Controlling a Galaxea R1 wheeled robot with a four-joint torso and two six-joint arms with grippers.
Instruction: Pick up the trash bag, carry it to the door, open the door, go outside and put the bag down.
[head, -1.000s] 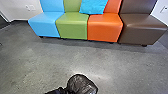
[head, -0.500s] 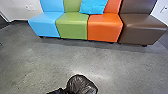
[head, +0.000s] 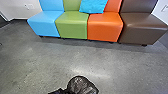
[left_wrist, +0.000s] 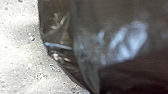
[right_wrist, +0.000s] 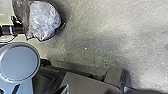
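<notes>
Head view shows the bag (head: 82, 86) at the left end effector (head: 58, 91), seats (head: 105, 27) beyond it; whether either end effector is clenched, I cannot tell.

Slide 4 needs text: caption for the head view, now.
Black trash bag before a row of blue, green, orange and brown seats.

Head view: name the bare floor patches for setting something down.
Bare floor shows between the black bag and the row of seats, and right of the bag, below the brown seat. Crowded: the side-by-side seats, with a blue cushion.
</notes>
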